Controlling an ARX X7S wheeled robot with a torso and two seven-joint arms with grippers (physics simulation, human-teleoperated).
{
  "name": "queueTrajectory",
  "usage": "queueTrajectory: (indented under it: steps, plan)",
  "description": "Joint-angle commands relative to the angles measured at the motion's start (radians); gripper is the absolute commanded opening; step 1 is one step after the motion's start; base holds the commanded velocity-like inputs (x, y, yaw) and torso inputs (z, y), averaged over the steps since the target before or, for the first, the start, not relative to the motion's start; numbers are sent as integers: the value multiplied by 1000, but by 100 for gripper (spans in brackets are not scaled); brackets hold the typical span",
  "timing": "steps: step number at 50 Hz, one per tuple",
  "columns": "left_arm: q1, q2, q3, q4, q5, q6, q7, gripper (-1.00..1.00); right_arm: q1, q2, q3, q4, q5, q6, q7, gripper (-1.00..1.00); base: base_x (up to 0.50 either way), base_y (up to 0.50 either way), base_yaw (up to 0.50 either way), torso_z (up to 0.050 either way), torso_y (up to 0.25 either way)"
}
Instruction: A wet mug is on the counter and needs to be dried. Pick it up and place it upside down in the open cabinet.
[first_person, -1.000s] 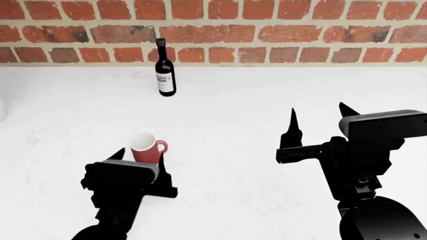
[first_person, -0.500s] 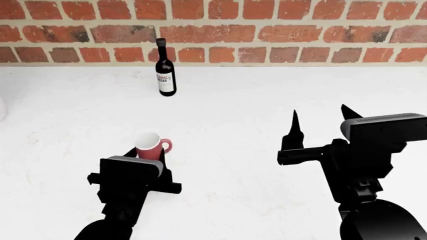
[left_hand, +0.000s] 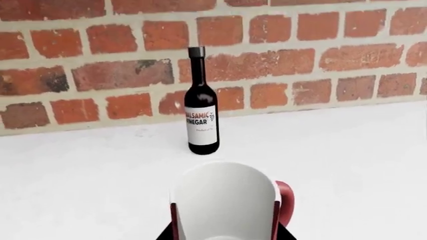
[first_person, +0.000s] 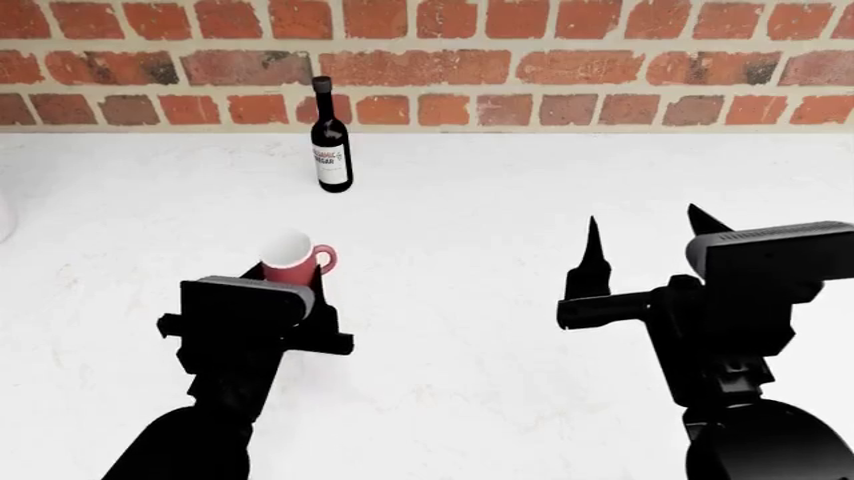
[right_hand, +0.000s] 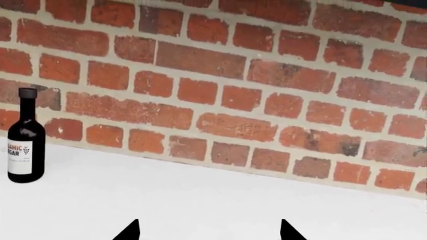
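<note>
Since a second ago the left gripper (first_person: 287, 283), clamped on the mug (first_person: 292, 259), has raised it off the counter (first_person: 441, 230) at lower left; the right gripper (first_person: 643, 240) stays apart, empty. Inverting remains.

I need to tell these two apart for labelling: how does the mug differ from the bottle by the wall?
The mug is red with a pale inside; the bottle is dark with a white label. The mug is short, wide and open-topped with a loop handle; the bottle is tall, narrow-necked and capped. The mug sits between the left end effector's fingers, tilted; the bottle stands free and upright near the brick wall. Both are over the white counter.
</note>
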Motion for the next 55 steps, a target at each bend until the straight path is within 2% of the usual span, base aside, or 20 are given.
queueTrajectory:
  steps: [1, 12, 19, 24, 34, 41, 55]
  plan:
    - [-107, 0, -26, 80, -31, -62, -21, -100, 24, 12, 3, -39, 12, 58, 8, 100, 0, 0, 0, 0, 0]
    - [-258, 5, -35, 136, -45, -141, -55, -100, 46, 19, 3, -72, 22, 105, 15, 100, 0, 0, 0, 0, 0]
    - [-302, -61, 131, 77, 139, 16, -33, -100, 60, 24, 8, -103, 34, 146, 18, 100, 0, 0, 0, 0, 0]
    - [-322, -100, 201, 60, 238, 116, -30, -100, 69, 28, 19, -135, 44, 182, 21, 100, 0, 0, 0, 0, 0]
    - [-343, -190, 348, -92, 560, 545, -142, -100, 46, 31, 37, -150, 53, 174, 21, 100, 0, 0, 0, 0, 0]
    - [-391, -220, 401, -161, 700, 674, -190, -100, 45, 32, 37, -156, 59, 175, 25, 100, 0, 0, 0, 0, 0]
    - [-561, -273, 477, -297, 983, 817, -263, -100, 62, 35, 43, -203, 90, 215, 40, 100, 0, 0, 0, 0, 0]
